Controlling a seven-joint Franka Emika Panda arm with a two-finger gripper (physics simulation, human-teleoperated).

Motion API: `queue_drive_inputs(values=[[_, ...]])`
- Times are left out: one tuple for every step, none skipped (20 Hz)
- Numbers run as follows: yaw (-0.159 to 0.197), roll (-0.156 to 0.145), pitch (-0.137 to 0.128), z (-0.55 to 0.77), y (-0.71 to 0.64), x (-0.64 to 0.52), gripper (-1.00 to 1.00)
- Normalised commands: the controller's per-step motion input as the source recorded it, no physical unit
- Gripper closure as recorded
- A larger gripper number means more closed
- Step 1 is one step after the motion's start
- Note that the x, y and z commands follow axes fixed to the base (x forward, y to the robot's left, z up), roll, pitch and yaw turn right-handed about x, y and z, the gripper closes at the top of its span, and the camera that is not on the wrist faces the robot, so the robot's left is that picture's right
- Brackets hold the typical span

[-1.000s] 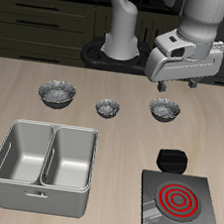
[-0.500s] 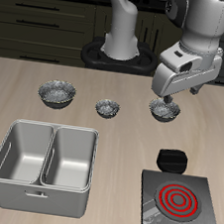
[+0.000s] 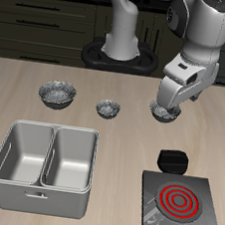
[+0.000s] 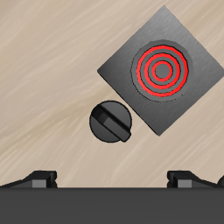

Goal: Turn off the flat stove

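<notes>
Now the claw has swung lower and nearer the flat stove over the last second, fingers spread and empty. That stove lies by the surface's front edge, rings glowing red, its knob untouched, so switching off remains ahead.

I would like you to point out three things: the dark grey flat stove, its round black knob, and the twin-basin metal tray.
Dark grey flat stove point(image 4: 160, 72), wrist view: on the glowing red rings.
Round black knob point(image 4: 110, 122), wrist view: on its middle ridge.
Twin-basin metal tray point(image 3: 46, 157), exterior view: on the divider between basins.
</notes>
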Motion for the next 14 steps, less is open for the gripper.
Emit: queue_drive_inputs(values=[[0.199,0.001,-0.002,-0.31,0.07,0.06,-1.0],[0.0,0.0,0.0,0.0,0.08,0.0,-1.0],[0.175,0.009,0.042,-0.56,-0.01,0.14,-1.0],[0.0,0.0,0.0,0.0,0.0,0.0,-1.0],[0.078,0.04,-0.001,-0.22,0.08,0.02,-1.0],[0.116,0.006,-0.034,-0.26,0.0,0.05,-1.0],[0.1,0.035,0.055,-0.31,0.09,0.04,-1.0],[0.134,-0.011,-0.055,-0.19,-0.04,0.04,-1.0],[0.031,0.017,-0.004,-0.11,0.06,0.02,-1.0],[0.044,0.011,0.035,-0.28,-0.04,0.04,-1.0],[-0.007,0.022,0.002,-0.07,0.01,-0.01,-1.0],[0.006,0.012,-0.02,-0.01,0.04,0.0,-1.0],[-0.011,0.03,-0.042,-0.05,-0.01,-0.01,-1.0],[0.026,0.069,-0.017,-0.12,-0.01,-0.02,-1.0]])
